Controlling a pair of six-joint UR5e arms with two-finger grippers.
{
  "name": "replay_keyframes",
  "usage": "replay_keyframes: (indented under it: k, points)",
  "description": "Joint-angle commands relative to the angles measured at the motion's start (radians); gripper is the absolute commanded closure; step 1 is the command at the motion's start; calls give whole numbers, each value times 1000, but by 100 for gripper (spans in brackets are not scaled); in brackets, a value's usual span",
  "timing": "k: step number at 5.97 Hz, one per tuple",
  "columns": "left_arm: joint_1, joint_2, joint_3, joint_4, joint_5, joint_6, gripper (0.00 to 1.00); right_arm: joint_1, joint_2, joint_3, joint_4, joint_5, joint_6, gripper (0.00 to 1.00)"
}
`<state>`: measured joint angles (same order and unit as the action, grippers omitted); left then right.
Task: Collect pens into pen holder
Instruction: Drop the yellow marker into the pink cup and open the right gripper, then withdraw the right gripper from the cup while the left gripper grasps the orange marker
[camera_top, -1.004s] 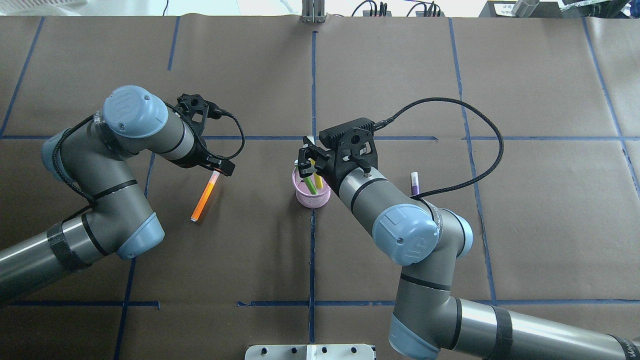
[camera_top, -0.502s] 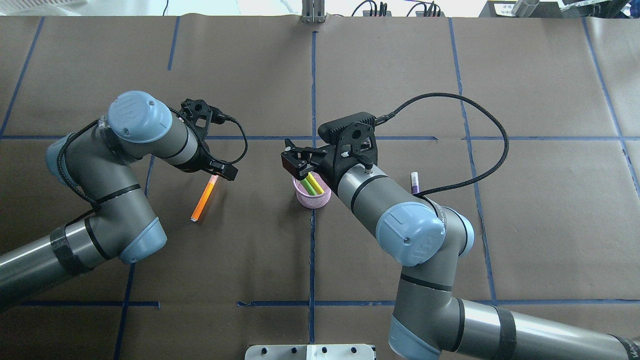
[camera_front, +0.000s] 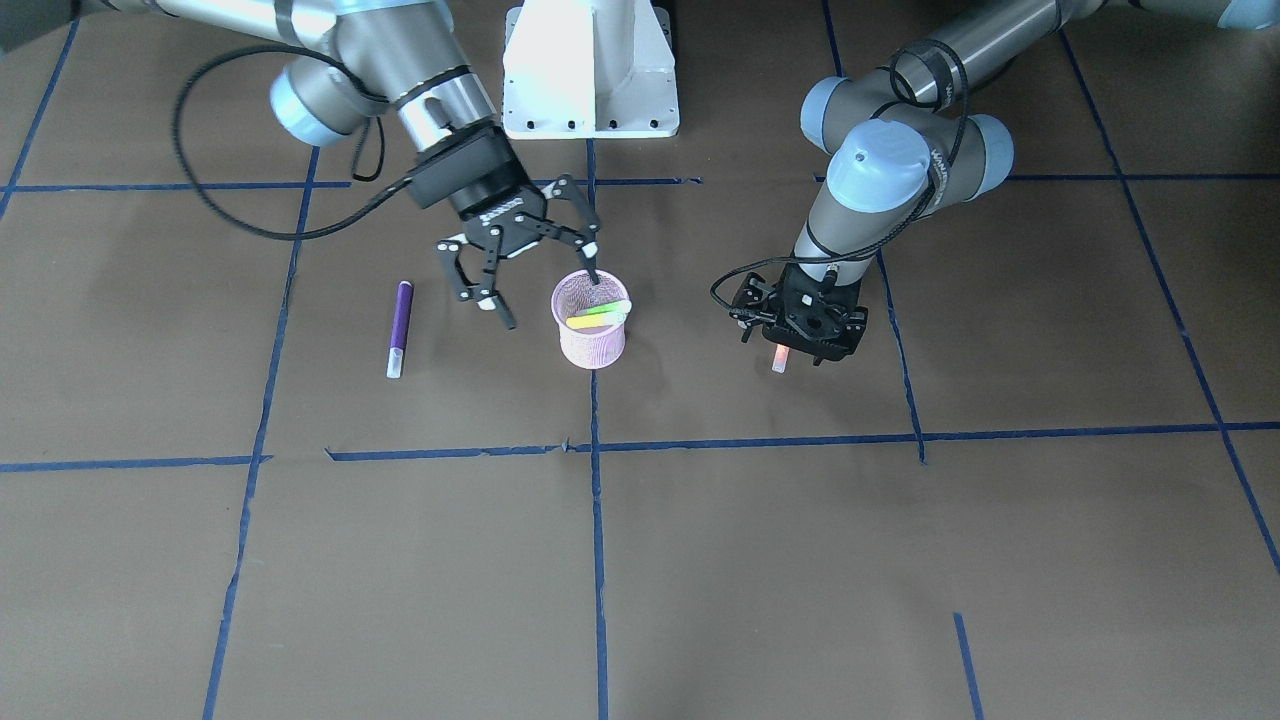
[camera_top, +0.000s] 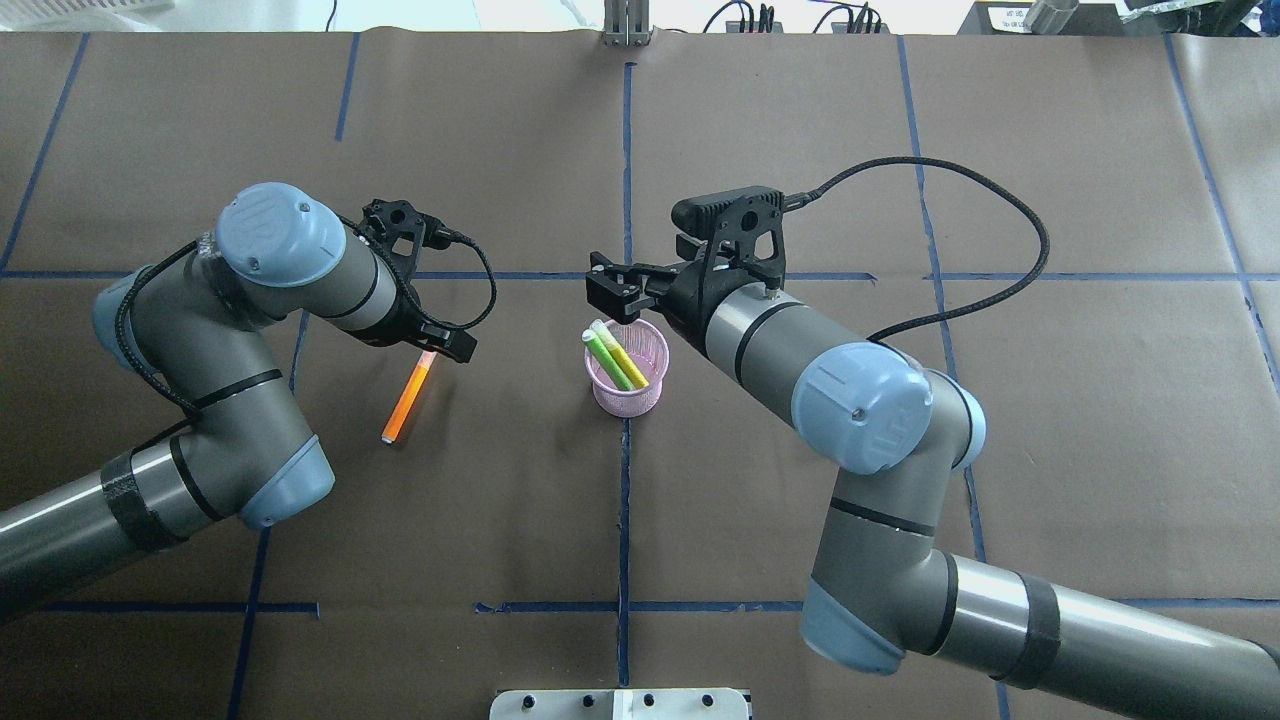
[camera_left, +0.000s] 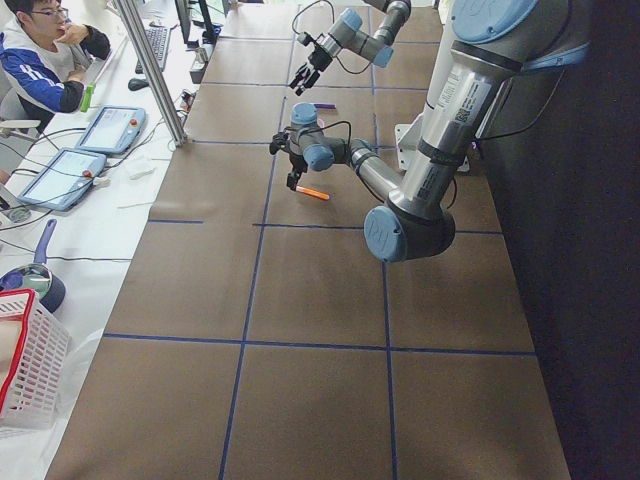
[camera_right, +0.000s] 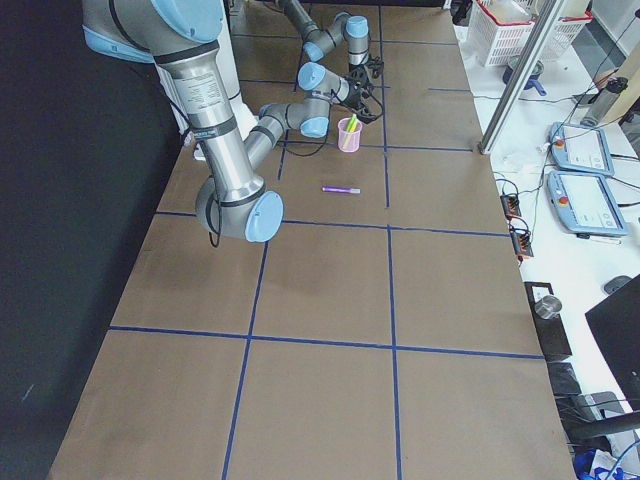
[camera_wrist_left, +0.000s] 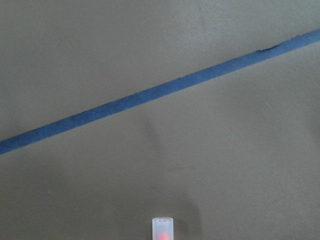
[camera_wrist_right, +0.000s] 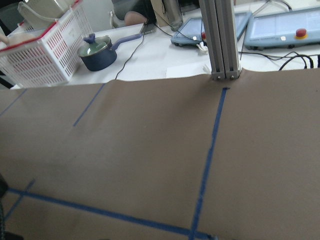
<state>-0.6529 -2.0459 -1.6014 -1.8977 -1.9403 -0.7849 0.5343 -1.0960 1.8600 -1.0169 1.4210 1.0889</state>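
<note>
Right gripper (camera_front: 552, 300) backing up and away from pen holder (camera_top: 625, 402), jaws spread wide, empty; a second ago sitting low over rim. Green pen (camera_top: 610, 360) and yellow pen (camera_top: 632, 367) leaning inside holder, caps above rim. Left gripper (camera_top: 440, 342) still hovering over cap end of orange pen (camera_top: 405, 400), which is lying flat, unmoved; jaws wide open. Purple pen (camera_front: 400, 322) lying on table (camera_front: 700, 560), well apart from holder.

The overhead camera looked forward and down from behind the robot, the front-facing one steeply down from across the table (camera_top: 800, 150) (so sides swapped); both shared the pen holder (camera_top: 625, 400) mid-table. Side cameras watched from the table's ends, far off. The left wrist camera hung close above the surface; the right's looked out along it.
</note>
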Motion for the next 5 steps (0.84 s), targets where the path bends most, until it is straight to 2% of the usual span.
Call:
replay_keyframes:
  k: [1, 2, 4, 5]
  points:
    - [2, 1, 9, 2, 0, -2, 0, 172, -6, 164, -514, 314, 20, 0]
    - [9, 1, 23, 9, 0, -2, 0, 229, -8, 163, -549, 393, 20, 0]
    - [16, -2, 26, 35, 0, -2, 2, 242, -13, 160, -587, 427, 20, 0]
    - [16, -3, 28, 35, 0, -2, 13, 243, -13, 162, -588, 427, 20, 0]
